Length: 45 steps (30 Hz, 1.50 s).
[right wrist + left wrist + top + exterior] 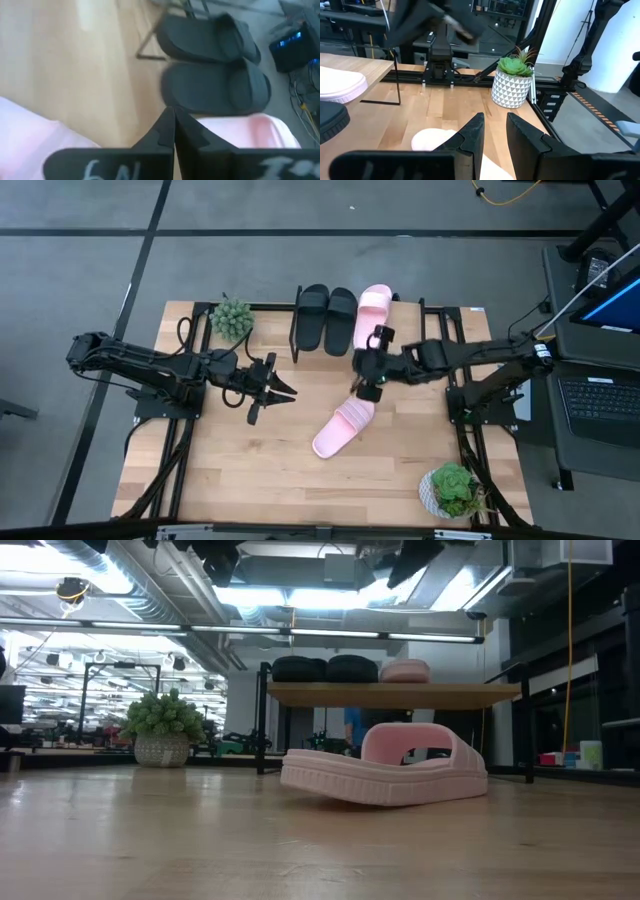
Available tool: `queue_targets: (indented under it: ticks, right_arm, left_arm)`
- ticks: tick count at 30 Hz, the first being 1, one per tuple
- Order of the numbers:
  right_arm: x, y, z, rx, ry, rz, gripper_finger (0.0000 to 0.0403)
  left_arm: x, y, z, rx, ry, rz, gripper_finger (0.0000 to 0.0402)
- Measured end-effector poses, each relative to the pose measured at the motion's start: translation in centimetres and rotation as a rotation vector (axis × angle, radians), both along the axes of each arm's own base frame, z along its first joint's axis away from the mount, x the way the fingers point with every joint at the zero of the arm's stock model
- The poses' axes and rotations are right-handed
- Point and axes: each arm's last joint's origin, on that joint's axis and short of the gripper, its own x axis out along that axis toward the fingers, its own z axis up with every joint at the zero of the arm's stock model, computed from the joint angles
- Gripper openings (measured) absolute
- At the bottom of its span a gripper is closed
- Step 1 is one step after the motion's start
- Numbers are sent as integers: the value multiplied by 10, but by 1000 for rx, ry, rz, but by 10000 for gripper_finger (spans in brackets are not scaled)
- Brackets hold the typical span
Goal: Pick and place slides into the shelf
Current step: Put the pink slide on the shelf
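High view, from your left: the left arm reaches in over the table and its left gripper hangs above bare wood, well apart from any sandal. Its fingers are spread a little and hold nothing; the left wrist view shows the two dark fingers with a clear gap between them, pointing toward a small green plant in a white patterned pot. A round bushy plant sits near the table's far left corner.

Moving right you find the shelf at the far edge of the table. On it two black sandals lie side by side, and a pink sandal lies just beside them on their right. The low view shows all three up on the plank.

The second pink sandal is not on the shelf. It lies on the table near the middle, set at a slant, with its strap end toward the shelf. In the low view it sits in front of the shelf with its strap arched up.

Just past that sandal's strap end you see the right gripper, between the loose sandal and the shelf. The right wrist view shows its fingers pressed together with nothing between them. Farther right, the potted plant stands near the table's near right corner
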Motion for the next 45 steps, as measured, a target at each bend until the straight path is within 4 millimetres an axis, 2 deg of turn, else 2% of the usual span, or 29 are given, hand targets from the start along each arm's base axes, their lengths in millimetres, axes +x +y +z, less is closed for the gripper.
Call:
queue_targets:
  ticks: [6, 10, 17, 23, 27, 31, 39, 45]
  right_arm:
    - [1, 47, 4, 12, -119, 93, 2]
    - [1, 84, -6, -35, -133, 132, 2]
    - [10, 143, -51, -5, -83, 179, 2]
    - [24, 180, -95, 66, -76, 195, 2]
    - [33, 205, -113, 101, -133, 246, 3]
    - [40, 216, -122, 148, -196, 246, 4]
    - [46, 216, -121, 281, -275, 167, 5]
    - [57, 205, -121, 378, -277, 139, 4]
  left_arm:
    - [0, 0, 0, -1, 0, -5, 73]
    - [0, -1, 0, -2, 2, -9, 73]
    - [-1, -8, -1, -4, 16, -44, 73]
    - [-3, -17, -2, -49, 30, -73, 73]
    - [-4, -23, -6, -93, 82, -90, 73]
    - [-7, -30, -10, -92, 129, -119, 73]
    - [-13, -49, -14, -4, 156, -192, 71]
    - [-18, -58, -20, 76, 197, -186, 30]
